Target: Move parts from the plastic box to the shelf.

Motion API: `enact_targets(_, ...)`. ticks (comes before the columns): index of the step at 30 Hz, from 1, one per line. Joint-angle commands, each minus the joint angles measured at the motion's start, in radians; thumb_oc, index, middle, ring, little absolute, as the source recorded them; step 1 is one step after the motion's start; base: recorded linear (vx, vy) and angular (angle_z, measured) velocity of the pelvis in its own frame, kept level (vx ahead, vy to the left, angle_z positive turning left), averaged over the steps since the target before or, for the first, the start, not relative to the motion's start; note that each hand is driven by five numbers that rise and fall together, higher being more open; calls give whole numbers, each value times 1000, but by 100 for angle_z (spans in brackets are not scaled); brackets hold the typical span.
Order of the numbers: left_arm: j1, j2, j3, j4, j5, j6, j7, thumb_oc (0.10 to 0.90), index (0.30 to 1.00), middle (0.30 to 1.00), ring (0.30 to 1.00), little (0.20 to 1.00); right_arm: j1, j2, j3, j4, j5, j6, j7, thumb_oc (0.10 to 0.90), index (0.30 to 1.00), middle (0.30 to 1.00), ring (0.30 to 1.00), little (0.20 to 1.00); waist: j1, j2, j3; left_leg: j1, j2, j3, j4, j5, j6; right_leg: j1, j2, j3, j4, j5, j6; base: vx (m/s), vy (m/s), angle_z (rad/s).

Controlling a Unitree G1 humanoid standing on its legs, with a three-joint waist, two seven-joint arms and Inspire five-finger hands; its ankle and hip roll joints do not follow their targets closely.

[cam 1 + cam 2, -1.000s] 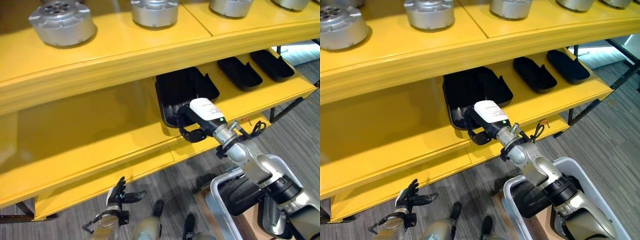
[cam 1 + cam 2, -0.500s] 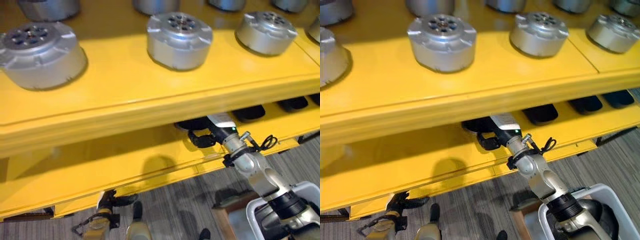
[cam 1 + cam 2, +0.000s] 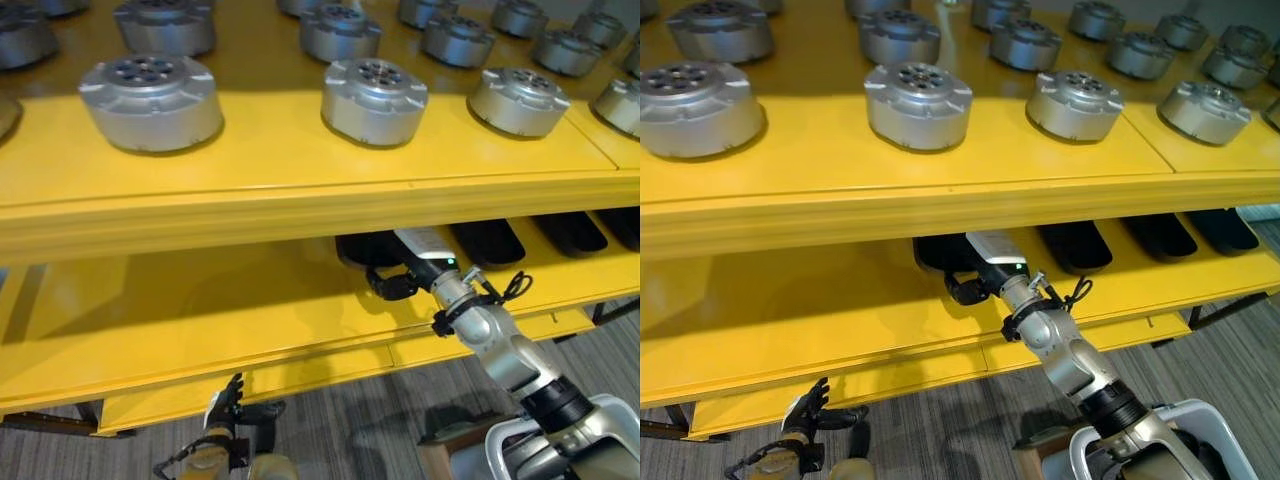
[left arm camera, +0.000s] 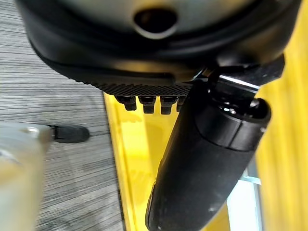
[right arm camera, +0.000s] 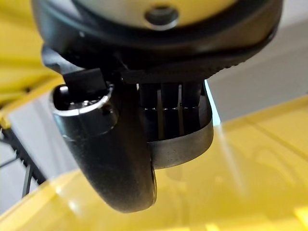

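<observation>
Over the lower yellow shelf my right hand holds a black tray-shaped part, also seen as the black part. My right hand reaches under the upper shelf and is shut on its front edge. In the right wrist view the thumb and fingers pinch the part's thin rim. My left hand hangs low near the floor in front of the shelf, fingers relaxed and holding nothing; its thumb shows in the left wrist view. The plastic box stands at the lower right.
Several round silver parts stand in rows on the upper shelf. More black parts lie to the right on the lower shelf. The lower shelf's left half is bare. Grey carpet lies below.
The camera has tilted up, so the upper shelf and its silver parts now take most of the picture. My right hand stays at the black part's edge. The left hand still hangs low.
</observation>
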Motion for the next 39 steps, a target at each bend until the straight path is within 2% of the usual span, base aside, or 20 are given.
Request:
enact_targets(1, -56, 43, -14, -42, -1, -70, 9, 900, 1000, 1000, 1000, 1000, -225, 12, -23, 16, 22, -38, -60, 400, 300, 300, 300, 300, 24, 7, -26, -11, -11, -1, 10, -14, 40, -11, 60, 5, 65, 25, -79, -40, -43, 16)
enact_targets(4, -65, 55, -20, -50, -7, -74, 11, 900, 1000, 1000, 1000, 1000, -249, 30, -3, 62, 32, -36, -59, 400, 300, 300, 300, 300, 32, 15, 8, -55, 0, -23, 72, -18, 37, -39, 62, 3, 121, -12, -94, -162, -85, 13)
enact_targets(6, -83, 73, -32, -64, -23, -81, 19, 900, 1000, 1000, 1000, 1000, -284, 36, 16, 93, 42, -32, -63, 400, 300, 300, 300, 300, 43, 26, 65, -129, 14, -48, 158, -23, 30, -90, 59, -1, 194, -44, -109, -334, -120, 19)
enact_targets(7, -108, 95, -49, -72, -41, -91, 24, 900, 1000, 1000, 1000, 1000, -346, 20, 46, 143, 49, -31, -55, 400, 300, 300, 300, 300, 48, 58, 115, -232, 24, -103, 263, -33, 18, -176, 59, -12, 318, -94, -130, -351, -139, 42)
enact_targets(10, -111, 96, -50, -69, -43, -93, 24, 900, 1000, 1000, 1000, 1000, -359, 15, 52, 160, 57, -32, -54, 400, 300, 300, 300, 300, 43, 65, 114, -258, 27, -116, 282, -37, 14, -196, 63, -21, 343, -111, -134, -107, -52, 39)
enact_targets(12, -111, 101, -56, -70, -49, -95, 22, 900, 1000, 1000, 1000, 1000, -392, -4, 59, 189, 59, -26, -49, 400, 300, 300, 300, 300, 46, 77, 129, -288, 31, -125, 319, -38, 4, -224, 64, -32, 398, -134, -142, -109, -71, 6)
enact_targets(13, -113, 107, -67, -71, -61, -96, 22, 900, 1000, 1000, 1000, 1000, -458, -24, 76, 246, 69, -19, -58, 400, 300, 300, 300, 300, 49, 88, 147, -340, 40, -143, 371, -48, -3, -276, 66, -31, 481, -173, -152, -126, -73, 7)
enact_targets(16, -117, 113, -72, -68, -69, -100, 23, 900, 1000, 1000, 1000, 1000, -494, -35, 84, 272, 78, -15, -66, 400, 300, 300, 300, 300, 49, 92, 155, -364, 45, -146, 389, -51, -3, -310, 64, -27, 515, -183, -156, -89, -37, 16)
enact_targets(19, -123, 125, -81, -64, -82, -102, 23, 900, 1000, 1000, 1000, 1000, -584, -87, 104, 315, 81, -8, -82, 400, 300, 300, 300, 300, 53, 94, 171, -388, 50, -149, 404, -55, -5, -336, 62, -31, 553, -204, -165, -51, -39, 6)
enact_targets(25, -132, 138, -79, -76, -96, -107, 28, 900, 1000, 1000, 1000, 1000, -653, -152, 112, 317, 84, -7, -102, 400, 300, 300, 300, 300, 50, 95, 190, -399, 49, -155, 423, -63, -1, -359, 60, -28, 596, -220, -175, -13, -12, 2)
enact_targets(31, -141, 144, -78, -81, -96, -110, 31, 900, 1000, 1000, 1000, 1000, -682, -213, 125, 312, 69, -12, -97, 400, 300, 300, 300, 300, 46, 99, 200, -410, 46, -158, 444, -73, -2, -374, 56, -30, 630, -238, -182, -1, -4, 1)
enact_targets(33, -134, 149, -76, -89, -103, -113, 25, 900, 1000, 1000, 1000, 1000, -678, -261, 133, 312, 65, -18, -84, 400, 300, 300, 300, 300, 42, 103, 213, -410, 45, -162, 447, -71, -3, -375, 55, -34, 648, -250, -190, -12, -42, 4)
enact_targets(39, -130, 155, -80, -95, -103, -115, 20, 900, 1000, 1000, 1000, 1000, -666, -282, 142, 303, 54, -26, -76, 400, 300, 300, 300, 300, 42, 108, 221, -404, 46, -161, 439, -64, -4, -377, 58, -36, 653, -253, -195, -3, -10, 1)
